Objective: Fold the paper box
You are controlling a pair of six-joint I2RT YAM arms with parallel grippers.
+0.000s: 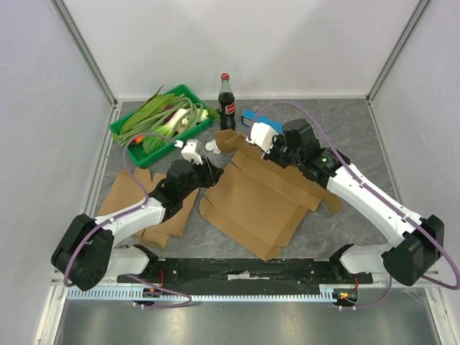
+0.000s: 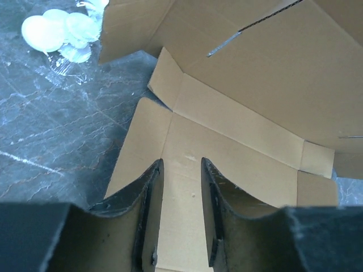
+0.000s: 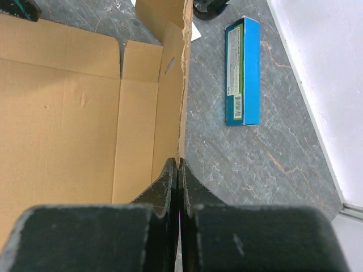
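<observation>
The paper box (image 1: pixel 259 205) is lying unfolded in the middle of the worktop (image 1: pixel 352 122), right between my two arms. My right gripper (image 3: pixel 179 165) is clamped tight on the edge of a side flap that stands up off the worktop, with a blue carton (image 3: pixel 243 71) lying just past it. My left gripper (image 2: pixel 181 167) has its jaws apart over the box's left corner panel, not pinching anything.
</observation>
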